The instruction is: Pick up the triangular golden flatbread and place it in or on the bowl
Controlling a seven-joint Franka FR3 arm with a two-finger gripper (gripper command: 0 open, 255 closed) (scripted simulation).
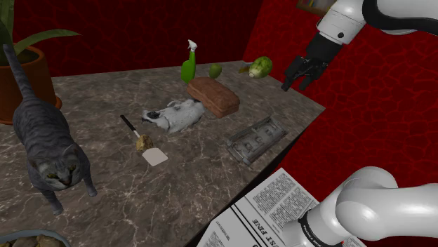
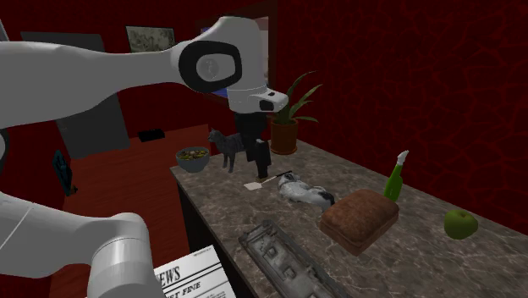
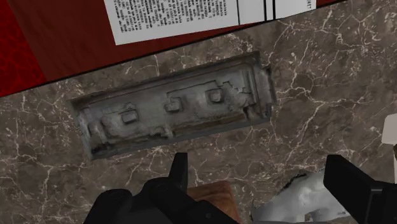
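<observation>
The flatbread (image 1: 154, 156) is a small golden piece lying on the marble counter (image 1: 105, 189), beside a pale spatula with a dark handle (image 1: 133, 133). In the second exterior view the flatbread (image 2: 252, 185) lies near the counter's far end. The bowl (image 2: 193, 159), grey-blue with food in it, stands at the counter's far corner; its rim (image 1: 28, 237) also shows at the shoulder view's lower left. My gripper (image 1: 298, 76) hangs open and empty, high over the counter's right edge, far from the flatbread. In the wrist view its fingers (image 3: 180, 172) stand wide apart above a grey tray.
A grey moulded tray (image 3: 175, 108) lies under the gripper, with a newspaper (image 3: 184, 16) past the counter edge. A brown loaf (image 1: 213, 97), a grey-white animal figure (image 1: 175, 116), a green spray bottle (image 1: 188, 63), an apple (image 1: 215, 71), a cat figure (image 1: 45, 140) and a potted plant (image 1: 28, 77) stand around.
</observation>
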